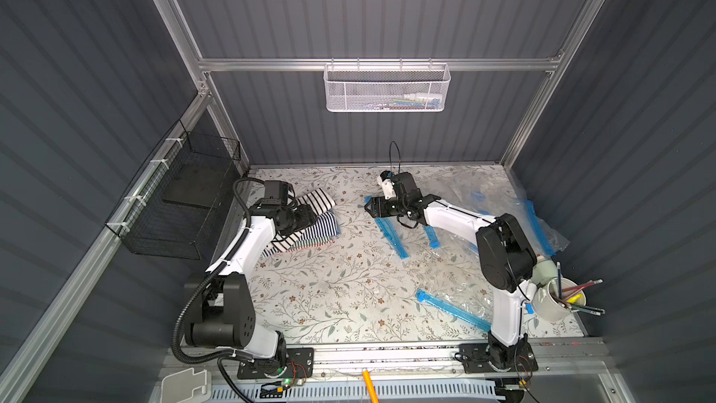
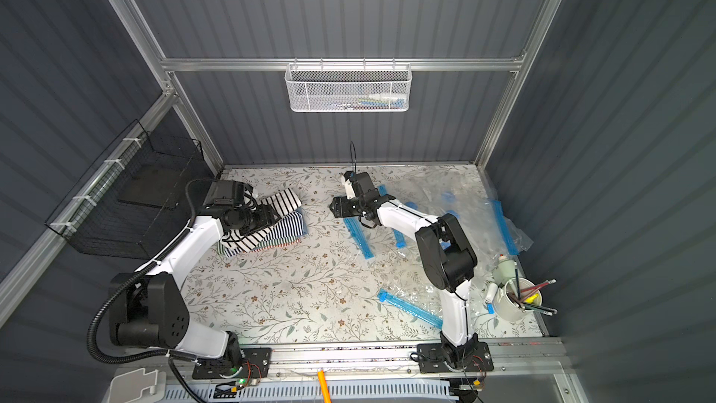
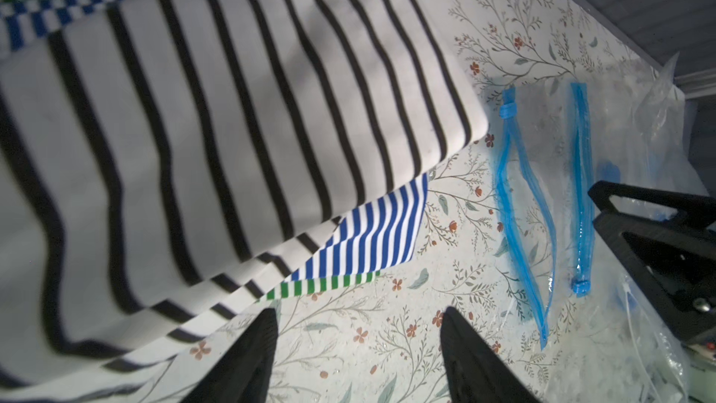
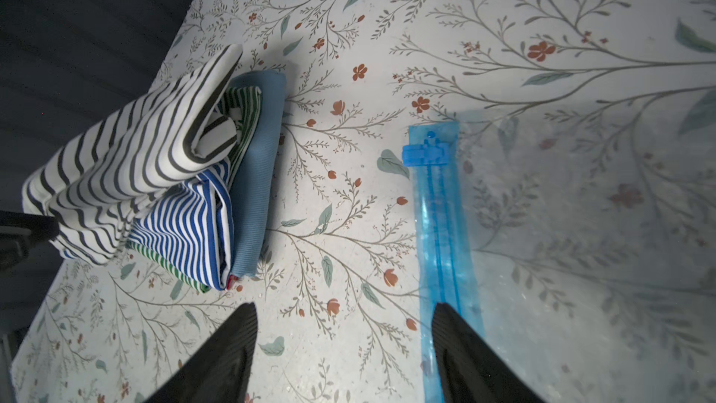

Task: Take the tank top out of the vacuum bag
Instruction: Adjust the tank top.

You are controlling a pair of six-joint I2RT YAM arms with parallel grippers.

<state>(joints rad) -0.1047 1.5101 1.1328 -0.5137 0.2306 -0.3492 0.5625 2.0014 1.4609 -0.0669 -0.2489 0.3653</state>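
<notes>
Far left: striped tank top (image 1: 315,200) lies folded on top of the stack of folded garments (image 1: 310,240), fully outside any bag, well apart from the plastic; the extraction looks done to me.
Left gripper (image 3: 358,315) hovers just beside the top's folded edge; fingers apart, nothing between them.
Handling guess: light, soft knit, no stiffness; it will drape and unfold if lifted by one layer; pinch the thick folded edge through all layers.
Mid-table: bare floral table (image 1: 329,296).
Right gripper (image 4: 345,308) is low over the table, fingers spread and empty; one finger sits above the blue zip strip (image 4: 439,226) of the vacuum bag (image 4: 581,207).
The bag looks flat and empty; thin, slick film, likely to slide; grip the zip strip.
Right: spare bags (image 1: 503,197); pencil cup (image 1: 558,304) in the corner.
</notes>
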